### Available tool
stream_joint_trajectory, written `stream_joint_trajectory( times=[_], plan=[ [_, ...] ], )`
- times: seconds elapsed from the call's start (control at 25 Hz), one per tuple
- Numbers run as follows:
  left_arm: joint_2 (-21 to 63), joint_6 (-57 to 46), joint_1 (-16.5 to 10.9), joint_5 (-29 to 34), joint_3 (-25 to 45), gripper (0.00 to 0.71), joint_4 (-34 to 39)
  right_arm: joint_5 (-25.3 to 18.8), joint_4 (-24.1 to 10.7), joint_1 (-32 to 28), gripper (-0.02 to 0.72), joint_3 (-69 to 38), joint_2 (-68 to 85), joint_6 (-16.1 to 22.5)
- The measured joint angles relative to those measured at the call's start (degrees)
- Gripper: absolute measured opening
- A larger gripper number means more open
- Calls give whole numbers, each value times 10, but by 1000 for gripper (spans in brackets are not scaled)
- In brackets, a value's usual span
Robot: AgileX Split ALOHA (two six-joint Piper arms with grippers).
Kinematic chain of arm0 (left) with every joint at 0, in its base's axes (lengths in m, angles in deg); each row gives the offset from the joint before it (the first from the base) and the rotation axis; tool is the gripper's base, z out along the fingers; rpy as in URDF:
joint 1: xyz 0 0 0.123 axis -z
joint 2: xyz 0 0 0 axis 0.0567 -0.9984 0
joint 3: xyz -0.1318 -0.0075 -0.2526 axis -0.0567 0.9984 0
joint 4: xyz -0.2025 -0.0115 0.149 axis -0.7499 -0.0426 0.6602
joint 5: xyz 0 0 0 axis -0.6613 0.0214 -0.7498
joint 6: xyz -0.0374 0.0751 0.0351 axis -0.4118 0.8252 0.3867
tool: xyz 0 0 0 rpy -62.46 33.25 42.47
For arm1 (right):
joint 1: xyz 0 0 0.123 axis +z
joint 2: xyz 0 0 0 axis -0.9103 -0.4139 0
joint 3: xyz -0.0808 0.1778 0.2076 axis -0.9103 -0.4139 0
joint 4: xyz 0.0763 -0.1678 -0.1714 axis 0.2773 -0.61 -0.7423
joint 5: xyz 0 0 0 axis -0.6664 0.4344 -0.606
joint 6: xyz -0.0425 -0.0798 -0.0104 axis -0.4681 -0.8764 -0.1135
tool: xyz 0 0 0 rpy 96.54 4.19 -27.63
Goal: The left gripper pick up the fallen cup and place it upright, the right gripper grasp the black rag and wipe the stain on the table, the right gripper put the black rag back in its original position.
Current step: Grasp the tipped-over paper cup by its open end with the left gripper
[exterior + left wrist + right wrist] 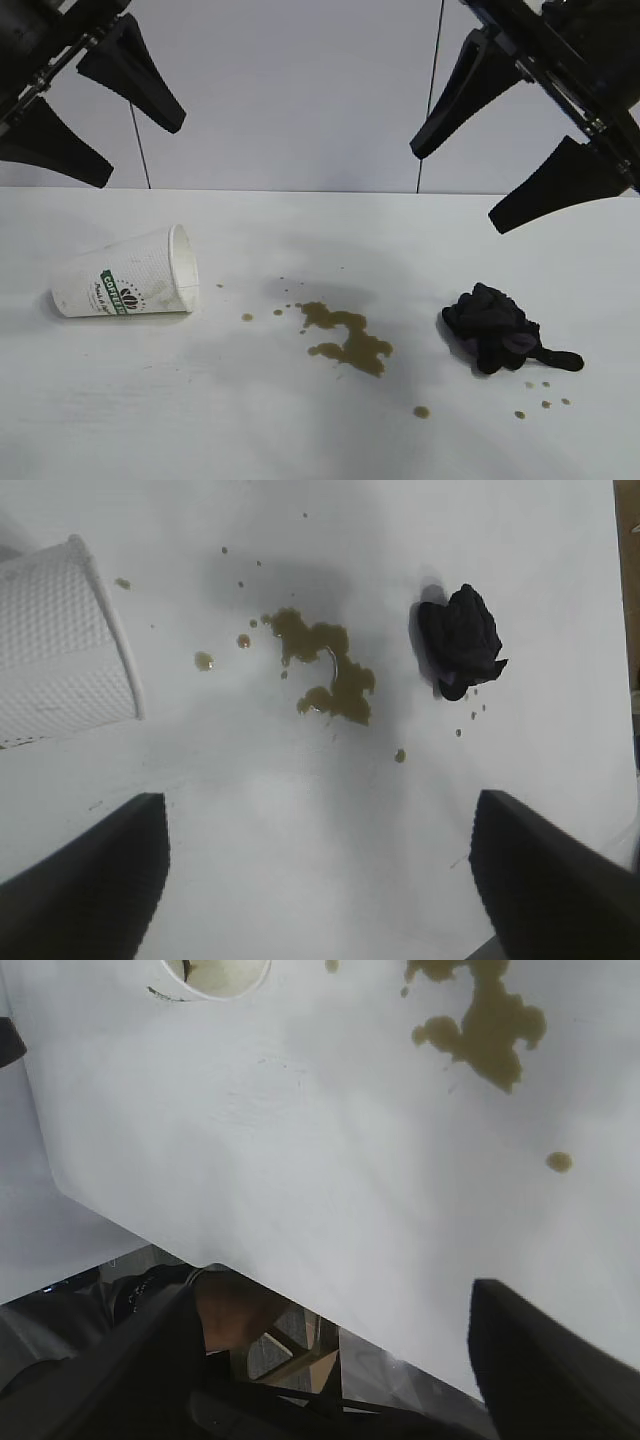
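On the table (300, 430), droplets lie nearest the camera, by the rag (495, 328) at right. The stain (345, 335) sits mid-table between rag and cup (125, 275), which lies on its side at left, mouth toward the stain. Farther back, above the table, the left gripper (95, 110) and right gripper (500, 150) hang with fingers spread, holding nothing.

Left end effector (95, 105), right end effector (520, 150) raised, fingers spread.
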Motion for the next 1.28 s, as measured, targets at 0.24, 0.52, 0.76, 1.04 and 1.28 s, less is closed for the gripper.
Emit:
stream_joint_trajectory(
  times=[0.24, 0.52, 0.76, 1.04, 1.28],
  plan=[
    [0, 0, 0, 0, 0, 594, 0, 0, 0, 0, 516, 0, 0, 0],
    [0, 0, 0, 0, 0, 594, 0, 12, 0, 0, 516, 0, 0, 0],
    [0, 0, 0, -1, 0, 594, 0, 13, 0, 0, 516, 0, 0, 0],
    [0, -6, 0, -19, 0, 594, -7, 13, 0, 0, 516, 0, 0, 0],
    [-3, 51, 0, -7, -28, 594, -71, 13, 0, 0, 516, 0, 0, 0]
  ],
)
